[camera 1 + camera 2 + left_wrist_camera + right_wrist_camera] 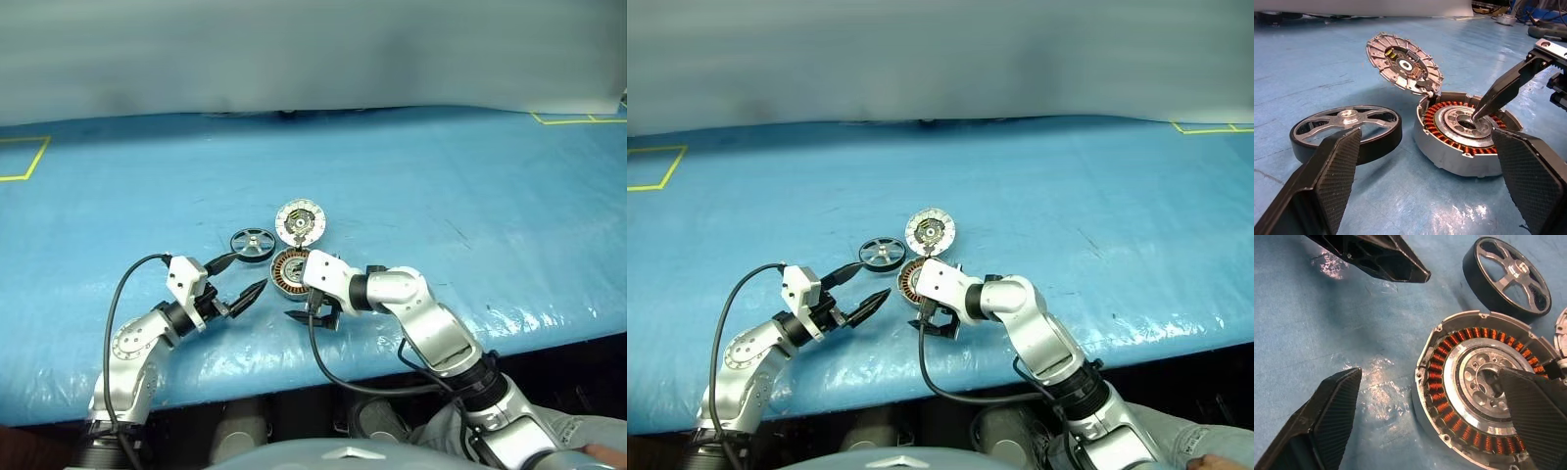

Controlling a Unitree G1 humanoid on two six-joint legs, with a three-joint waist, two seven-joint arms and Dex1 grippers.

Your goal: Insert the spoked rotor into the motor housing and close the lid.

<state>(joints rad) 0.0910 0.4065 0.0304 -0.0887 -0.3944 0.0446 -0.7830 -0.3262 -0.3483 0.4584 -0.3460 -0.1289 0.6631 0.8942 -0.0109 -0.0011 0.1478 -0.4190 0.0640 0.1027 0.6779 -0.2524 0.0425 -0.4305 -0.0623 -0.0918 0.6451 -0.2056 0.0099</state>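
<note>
Blue table sheet (pixel 470 196), left gripper (pixel 238 280) level, jaws spread, right gripper (pixel 312 318) tilted over motor housing (pixel 1464 134), jaws spread

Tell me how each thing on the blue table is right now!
spoked rotor: flat on the table, outside the housing.
motor housing: open, no rotor inside.
lid: tipped up, hinged at the housing's rim.
left gripper: open, holding nothing.
right gripper: open, one finger over the housing's hub.

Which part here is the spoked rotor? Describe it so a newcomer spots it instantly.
On the blue table cover, three round parts cluster. The spoked rotor lies flat, apart to the motor housing's left. Its dark outer ring and silvery spokes distinguish it from the copper-wound housing and the raised lid.
</note>
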